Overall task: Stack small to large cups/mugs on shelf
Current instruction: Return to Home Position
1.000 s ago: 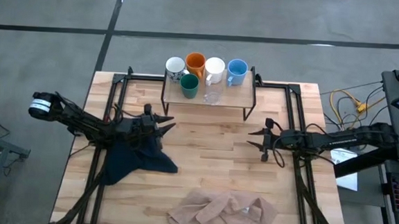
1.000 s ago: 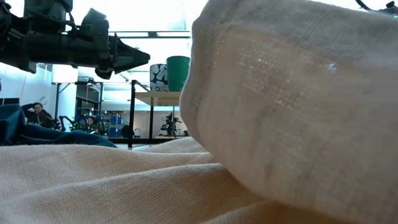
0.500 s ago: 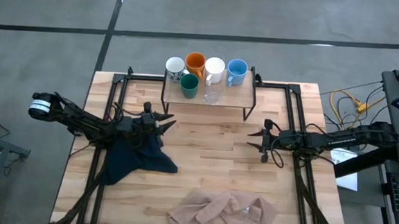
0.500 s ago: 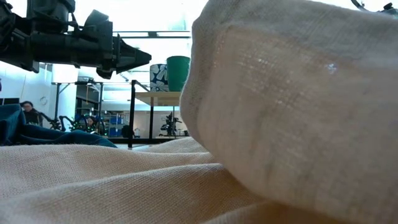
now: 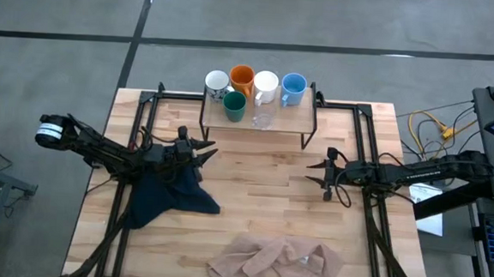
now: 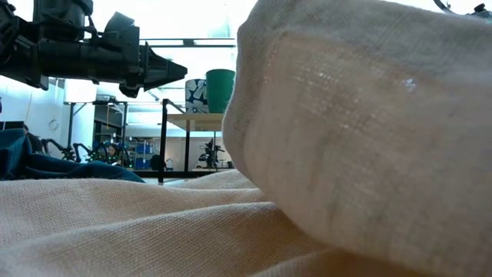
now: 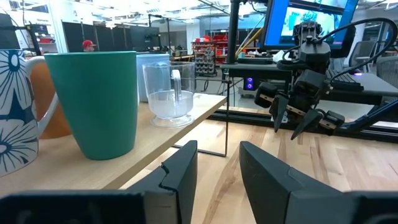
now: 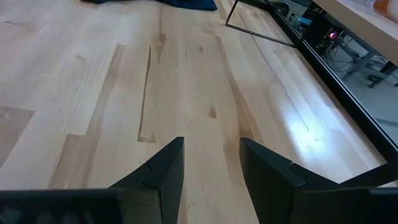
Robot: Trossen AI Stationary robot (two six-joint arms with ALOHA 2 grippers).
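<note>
The six cups (image 5: 266, 85) stood together on the shelf (image 5: 293, 122). The left gripper (image 5: 205, 150) and the right gripper (image 5: 314, 171) hung over the table (image 5: 261, 195), fingers apart, both empty.

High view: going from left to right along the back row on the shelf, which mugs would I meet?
patterned mug → orange mug → white mug → light blue mug

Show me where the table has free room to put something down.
Bare tabletop lies between the left gripper and right gripper, from shelf to beige cloth. Cups crowd the shelf; the dark blue cloth covers the left.
</note>
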